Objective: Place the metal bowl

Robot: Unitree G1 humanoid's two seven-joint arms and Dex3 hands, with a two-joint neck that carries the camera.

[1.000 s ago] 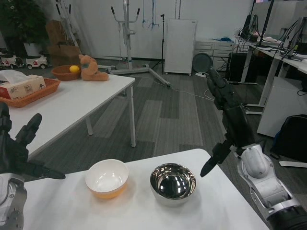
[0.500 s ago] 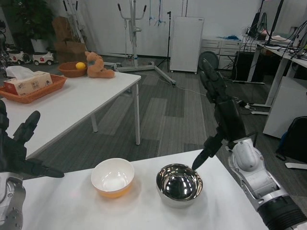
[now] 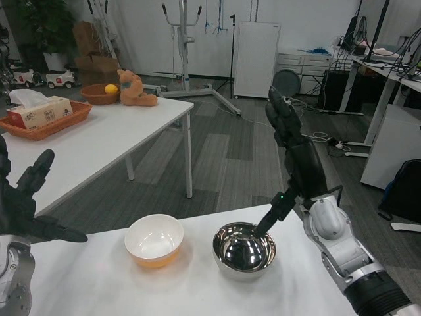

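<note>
Metal bowl sits upright near the table's right edge, just right of the orange-and-white bowl. Right hand splayed, holding nothing — thumb tip at the far rim. Left hand spread, empty, far left. Risk: a one-sided nudge could tip or skid the slick bowl — toward the neighbour or off the edge.

Right hand: black, many-fingered, segmented plastic links, matte finish. Small green light on thumb near base. Right forearm: silver-white rounded shell, glossy, seam lines between panels; black ribbed collar at lower end. Left hand: black, same segmented build. Left forearm: silver shell, small round screw holes along edge.
</note>
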